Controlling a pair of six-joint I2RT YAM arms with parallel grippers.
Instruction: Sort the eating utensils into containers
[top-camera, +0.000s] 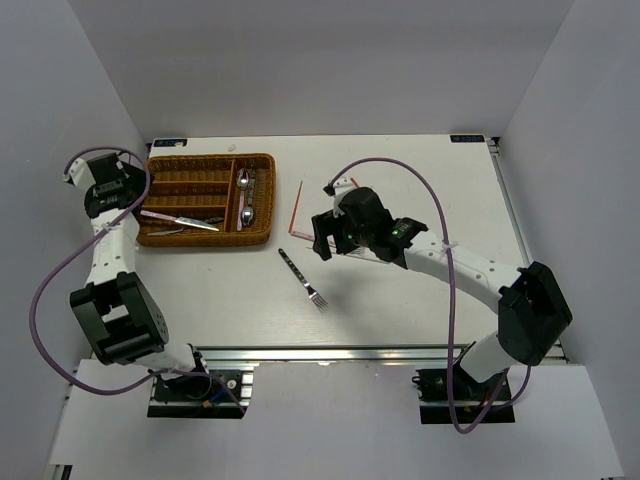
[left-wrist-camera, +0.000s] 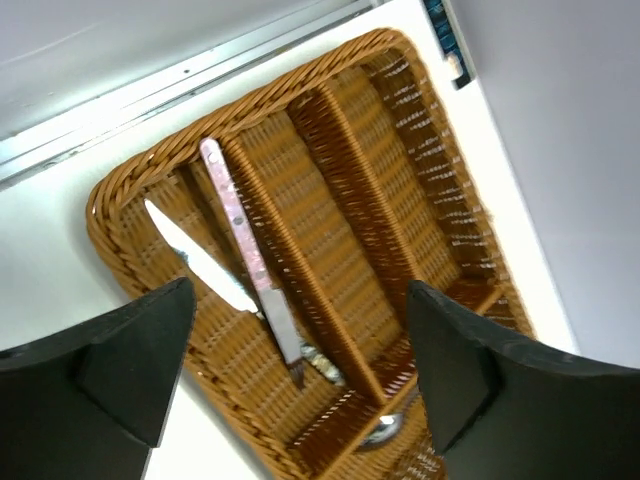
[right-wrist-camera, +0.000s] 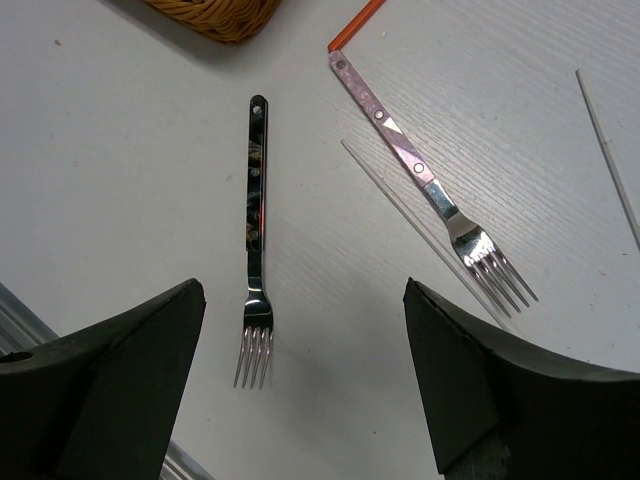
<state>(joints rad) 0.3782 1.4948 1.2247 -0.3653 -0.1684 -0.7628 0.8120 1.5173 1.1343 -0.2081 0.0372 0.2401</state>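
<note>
The brown wicker tray (top-camera: 262, 196) lies at the back left; it also shows in the left wrist view (left-wrist-camera: 330, 140). It holds two spoons (top-camera: 246, 197), a silver knife (left-wrist-camera: 198, 260) and a pink-handled utensil (left-wrist-camera: 243, 255). My left gripper (top-camera: 137, 190) hovers open and empty over the tray's left end (left-wrist-camera: 300, 385). My right gripper (top-camera: 322, 238) is open and empty above the table (right-wrist-camera: 305, 390). A dark-handled fork (right-wrist-camera: 256, 230) lies on the table (top-camera: 303, 279), with a pink-handled fork (right-wrist-camera: 420, 180) beside it. Red chopsticks (top-camera: 296, 208) lie right of the tray.
White walls close in the table at the left, back and right. A thin pale stick (right-wrist-camera: 420, 228) lies beside the pink-handled fork and another (right-wrist-camera: 610, 165) lies further right. The right arm's purple cable (top-camera: 440, 215) loops over the table.
</note>
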